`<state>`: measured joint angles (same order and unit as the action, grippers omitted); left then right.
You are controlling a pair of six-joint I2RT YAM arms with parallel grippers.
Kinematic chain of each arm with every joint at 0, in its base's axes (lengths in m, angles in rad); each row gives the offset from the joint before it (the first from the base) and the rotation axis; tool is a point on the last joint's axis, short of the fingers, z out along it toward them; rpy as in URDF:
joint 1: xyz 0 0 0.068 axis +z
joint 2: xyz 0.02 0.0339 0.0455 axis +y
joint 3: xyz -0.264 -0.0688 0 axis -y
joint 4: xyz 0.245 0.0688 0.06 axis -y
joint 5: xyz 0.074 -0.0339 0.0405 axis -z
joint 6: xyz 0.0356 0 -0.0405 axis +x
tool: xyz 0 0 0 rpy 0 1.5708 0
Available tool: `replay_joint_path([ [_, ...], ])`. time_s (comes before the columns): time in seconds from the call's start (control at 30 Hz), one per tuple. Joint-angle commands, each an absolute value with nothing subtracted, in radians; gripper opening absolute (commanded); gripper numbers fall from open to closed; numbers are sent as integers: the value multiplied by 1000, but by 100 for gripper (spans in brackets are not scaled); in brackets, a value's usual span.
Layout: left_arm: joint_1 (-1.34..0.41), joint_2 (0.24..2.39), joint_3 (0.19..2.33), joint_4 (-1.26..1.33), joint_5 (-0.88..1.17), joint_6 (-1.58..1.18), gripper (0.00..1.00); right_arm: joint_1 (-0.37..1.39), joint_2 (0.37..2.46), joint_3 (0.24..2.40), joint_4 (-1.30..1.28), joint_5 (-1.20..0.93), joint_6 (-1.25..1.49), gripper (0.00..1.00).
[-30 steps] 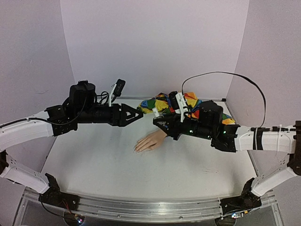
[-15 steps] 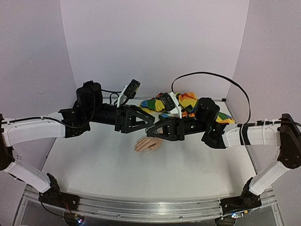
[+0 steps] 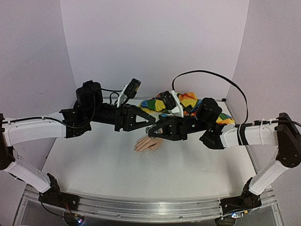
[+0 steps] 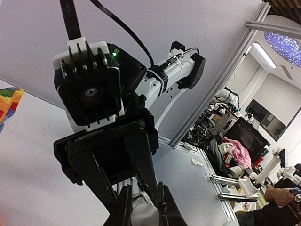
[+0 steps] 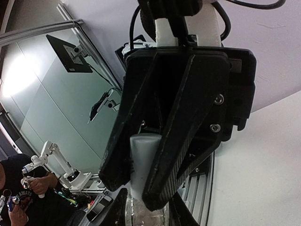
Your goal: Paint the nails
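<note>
The peach mannequin hand [image 3: 150, 143] lies palm down mid-table, and its rainbow sleeve [image 3: 190, 101] runs to the back right. The nails [image 3: 137, 149] at its fingertips are too small to make out. Just above the hand my two grippers meet tip to tip. My right gripper [image 3: 153, 132] [image 5: 146, 209] is shut on a small clear bottle [image 5: 141, 215]. My left gripper [image 3: 151, 125] [image 4: 144, 200] is shut on the bottle's grey cap [image 5: 143, 160] [image 4: 143, 215]. The bottle is hidden between the fingers in the top view.
White walls close the table [image 3: 103, 165] at the back and on both sides. A black cable [image 3: 221, 77] loops above the right arm. The aluminium rail [image 3: 141, 207] with both arm bases runs along the near edge.
The two arms came together above the mannequin hand. The left gripper, open a moment ago, has shut on the bottle's cap. The right gripper stayed shut on the bottle.
</note>
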<state>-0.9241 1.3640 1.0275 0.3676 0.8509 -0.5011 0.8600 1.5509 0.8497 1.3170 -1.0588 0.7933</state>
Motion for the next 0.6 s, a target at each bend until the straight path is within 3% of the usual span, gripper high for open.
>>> replay_joint_path([
  [0.0,-928,1365,1078,413,823,-506,3,859,1541,883,1397,-1057,766,0],
  [0.17,-928,1353,1057,373,710,-467,0,863,1438,896,950,-823,445,0],
  [0.27,-928,1330,1045,291,574,-438,0,885,1378,906,696,-407,259,0],
  [0.4,-928,1293,1013,152,239,-492,0,1058,1395,957,480,648,150,0],
  [0.43,-928,1292,1007,112,154,-531,0,1105,1422,966,480,826,112,0],
  [0.5,-928,1298,998,86,85,-588,0,1178,1482,967,568,1077,-5,0],
  [0.57,-928,1314,1002,78,93,-628,0,1206,1520,974,646,1095,-75,0],
])
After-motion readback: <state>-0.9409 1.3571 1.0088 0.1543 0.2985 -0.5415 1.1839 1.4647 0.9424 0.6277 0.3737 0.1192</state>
